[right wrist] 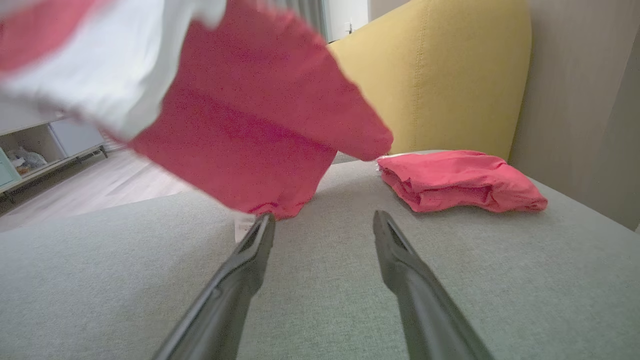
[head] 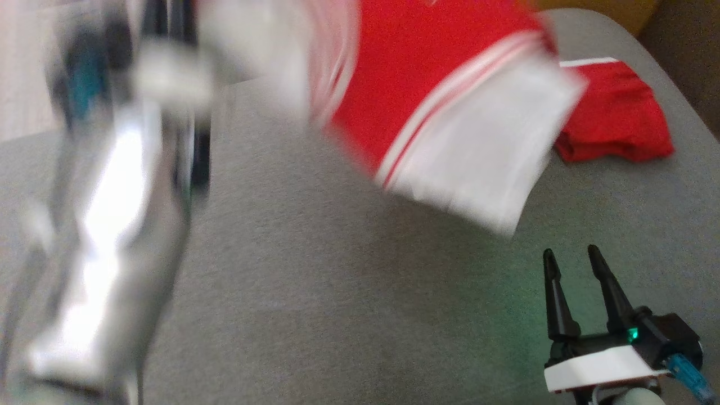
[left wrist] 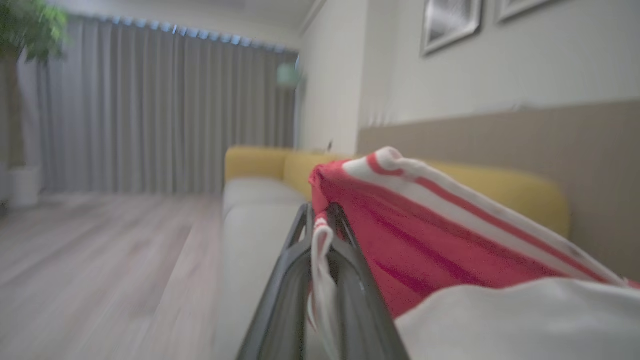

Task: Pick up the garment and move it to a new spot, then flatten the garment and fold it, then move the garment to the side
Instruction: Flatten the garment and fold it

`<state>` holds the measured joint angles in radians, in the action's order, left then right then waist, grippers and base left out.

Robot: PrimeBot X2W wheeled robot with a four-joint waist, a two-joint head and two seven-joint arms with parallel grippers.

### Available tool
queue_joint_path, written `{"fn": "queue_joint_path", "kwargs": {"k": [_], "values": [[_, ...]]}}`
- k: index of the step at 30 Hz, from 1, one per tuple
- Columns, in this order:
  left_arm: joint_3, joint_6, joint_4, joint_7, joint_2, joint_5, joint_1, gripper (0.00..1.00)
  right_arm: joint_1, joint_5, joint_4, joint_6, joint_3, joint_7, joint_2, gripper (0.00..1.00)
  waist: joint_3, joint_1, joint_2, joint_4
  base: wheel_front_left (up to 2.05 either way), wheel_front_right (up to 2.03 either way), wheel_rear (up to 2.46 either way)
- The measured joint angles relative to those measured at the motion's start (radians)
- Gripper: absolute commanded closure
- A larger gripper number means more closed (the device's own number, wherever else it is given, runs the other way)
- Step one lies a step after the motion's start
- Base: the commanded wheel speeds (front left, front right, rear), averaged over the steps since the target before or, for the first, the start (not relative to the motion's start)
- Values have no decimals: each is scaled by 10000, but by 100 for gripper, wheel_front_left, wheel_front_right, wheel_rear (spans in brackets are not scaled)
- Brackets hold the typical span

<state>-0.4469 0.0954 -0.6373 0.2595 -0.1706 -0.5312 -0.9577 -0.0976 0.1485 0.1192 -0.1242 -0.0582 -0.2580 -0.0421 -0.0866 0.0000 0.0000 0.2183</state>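
Left tool [left wrist: 321, 210] tight on one red-white garment [head: 427, 73], right tool [head: 571, 252] apart, one folded red garment [head: 616, 118] beyond

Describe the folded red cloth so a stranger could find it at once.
Start at the grey sofa seat and go toward its yellow backrest. The folded red cloth lies there. Unlike the red-and-white garment hanging in the air, it lies on the cushion, nearly all red.

The left arm [head: 112, 214] looks blurry, to the left of the garment [head: 427, 84]. The left gripper [left wrist: 320, 214] has its 2 fingers pinched tight on the garment's white edge. The right gripper [head: 574, 256] sits low, below the garment, with its 2 fingers spread wide, holding nothing.
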Motion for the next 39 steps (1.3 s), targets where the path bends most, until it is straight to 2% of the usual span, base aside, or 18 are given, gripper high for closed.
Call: {"fn": "queue_joint_path", "kwargs": {"k": [3,6,8,14,15,16,18,23,26,28,31,32,35,39], "values": [[242,13,-453,-71,-410,-134,3375,100,-41,-35,-10,0,81,0,0,0,42,0,0,-399,0,0,0],[562,23,-598,-90,-568,69,5469,100,-30,-134,-79,0,88,0,0,0,7,-1,0,-770,0,0,0],[844,2,-531,-88,-552,178,5850,100,-26,-196,-84,0,56,0,0,0,-44,0,0,-977,0,0,0],[1296,-10,-12,-86,-520,1289,5577,98,56,-357,-86,0,46,0,0,0,-230,1,0,-1327,0,0,0],[1390,35,19,-86,-497,1388,5571,52,55,-357,-82,0,40,0,0,0,-234,1,0,-1338,0,0,0],[1496,125,115,-84,-485,1555,5582,0,55,-357,-82,0,38,0,0,0,-236,0,0,-1339,0,0,0],[1557,408,370,-77,-546,2159,5581,0,49,-355,-79,0,35,0,0,0,-240,0,0,-1325,0,0,0],[1540,1450,1685,-73,-663,3751,5606,0,43,-357,-73,0,25,0,0,0,-324,0,0,-1281,0,0,0],[1243,1793,2443,-56,-704,4424,5625,0,50,-355,-98,0,25,0,0,0,-488,0,0,-1269,0,0,0],[803,1871,2807,-29,-633,4819,5630,0,56,-355,-125,0,33,0,0,0,-640,0,0,-1254,0,0,0],[-155,1569,3095,-165,-203,5195,5556,0,104,-357,-163,0,38,0,0,0,-916,0,0,-1210,0,0,0],[-155,1569,3095,-165,-203,5195,5556,0,104,-357,-163,0,38,0,0,0,-916,0,0,-1210,0,0,0],[-1264,947,2984,-397,479,5453,5301,0,296,-357,-174,0,35,0,0,0,-1230,1,0,-1147,0,0,0],[-2725,157,2040,-573,1053,5858,4711,0,669,-405,-226,0,-13,0,0,0,-1648,2,0,-1004,0,0,0]]}}
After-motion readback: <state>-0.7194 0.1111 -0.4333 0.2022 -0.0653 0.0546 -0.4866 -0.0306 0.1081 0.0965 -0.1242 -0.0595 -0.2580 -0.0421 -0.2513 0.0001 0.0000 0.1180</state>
